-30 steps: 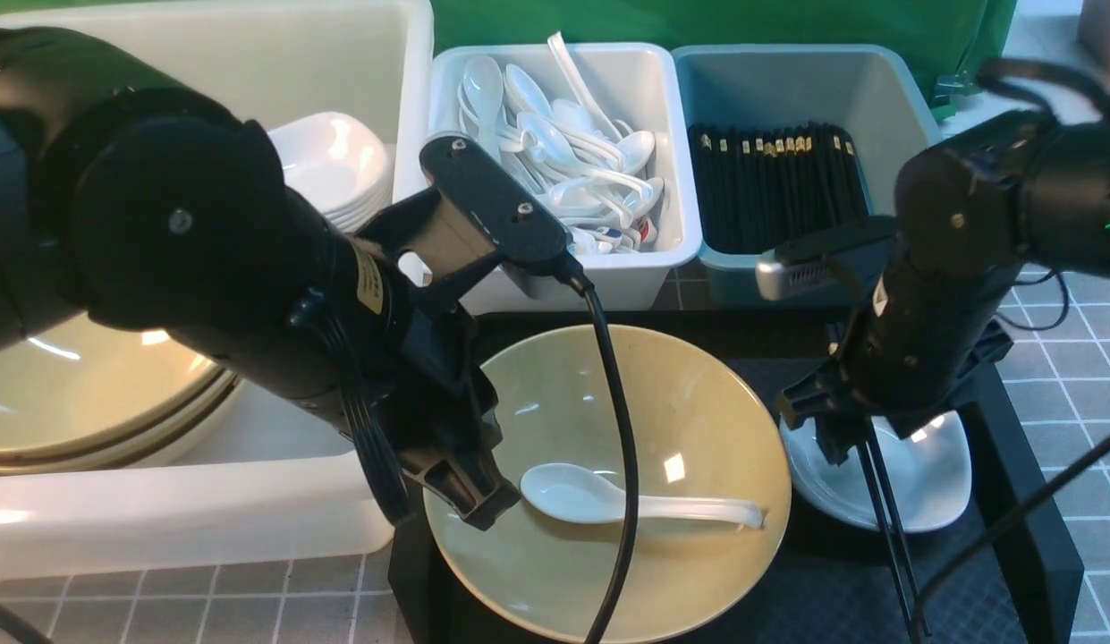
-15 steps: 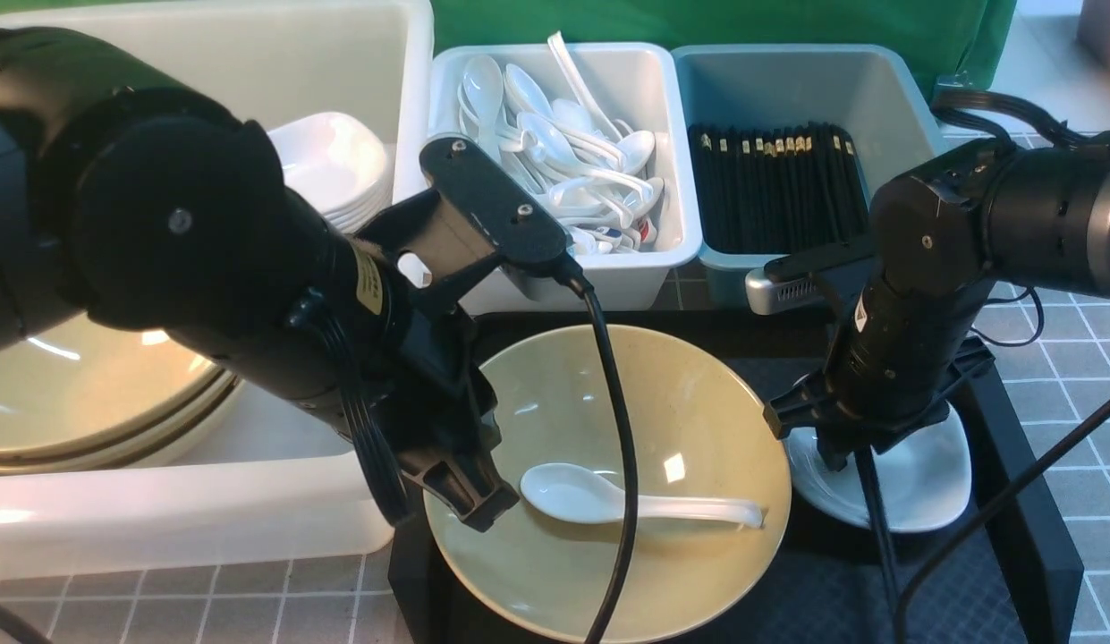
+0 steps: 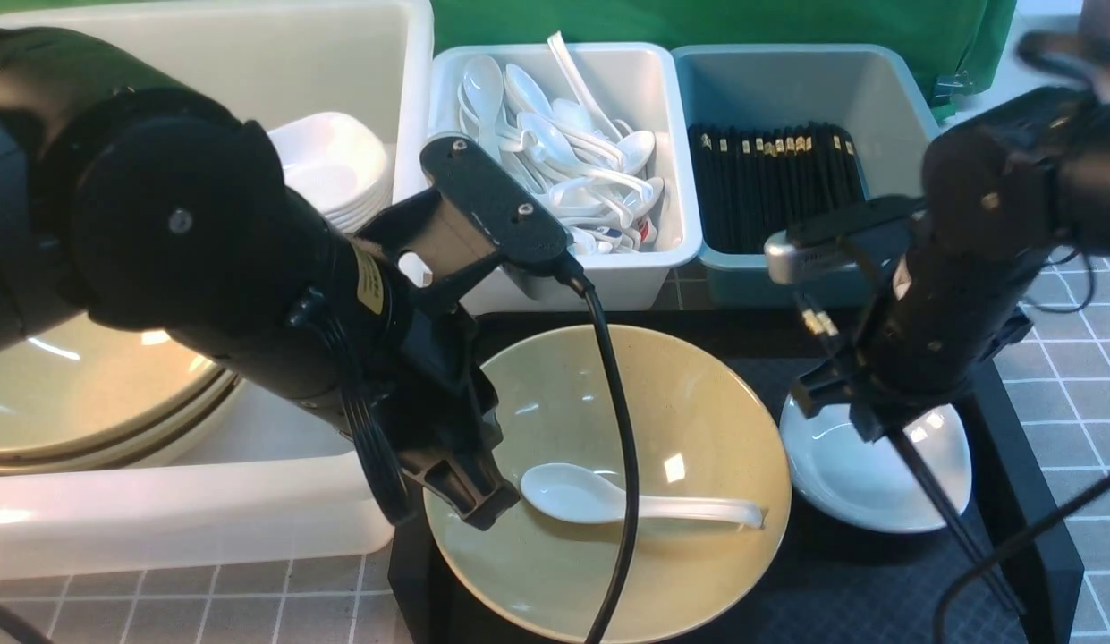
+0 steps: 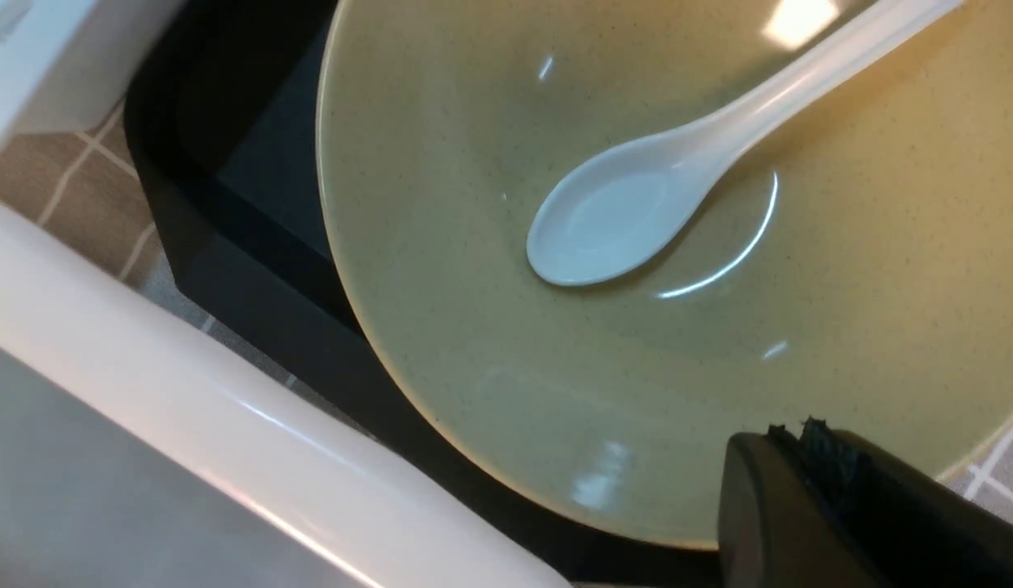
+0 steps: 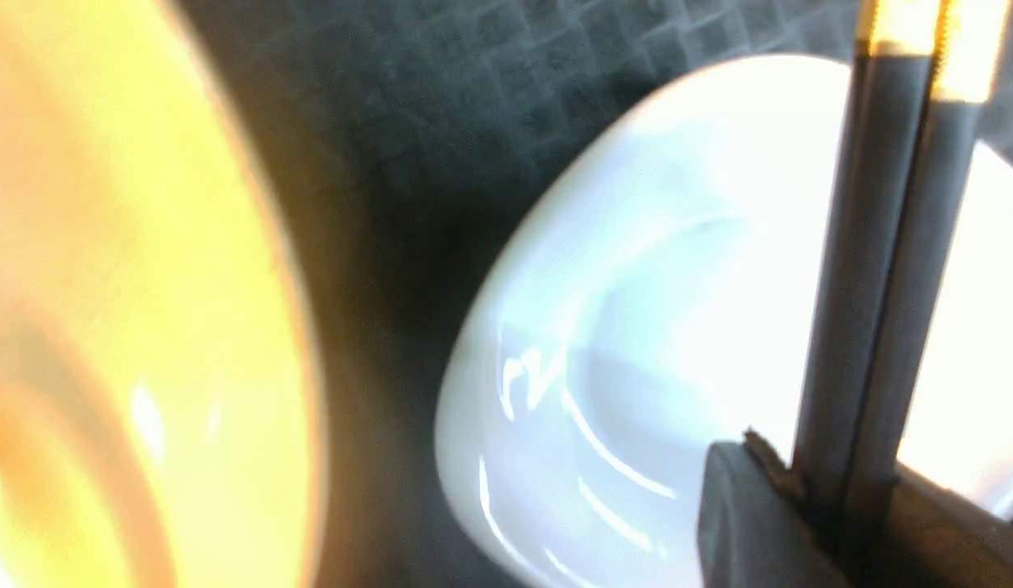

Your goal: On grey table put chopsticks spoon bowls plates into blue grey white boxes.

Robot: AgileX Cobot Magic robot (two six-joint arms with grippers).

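Spoon [image 3: 572, 494] in bowl [image 3: 698, 411], handle partly hidden by black cable [image 3: 622, 447]; left gripper [image 3: 483, 508] closed beside it, right gripper [image 5: 837, 498] clamping chopsticks [image 5: 873, 286] above plate [image 3: 854, 490].

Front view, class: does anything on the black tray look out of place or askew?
Yes: a spoon lies loose inside the yellow bowl, and the chopsticks pinched in the right gripper slant steeply, tips reaching down past the white plate.

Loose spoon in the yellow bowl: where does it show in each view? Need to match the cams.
Front: the spoon lies low centre in the olive-yellow bowl, handle toward the robot's right.
Left wrist: the spoon lies in the bowl's well.
Right wrist: not in it.
Shared landmark: the bowl shows in all three views.
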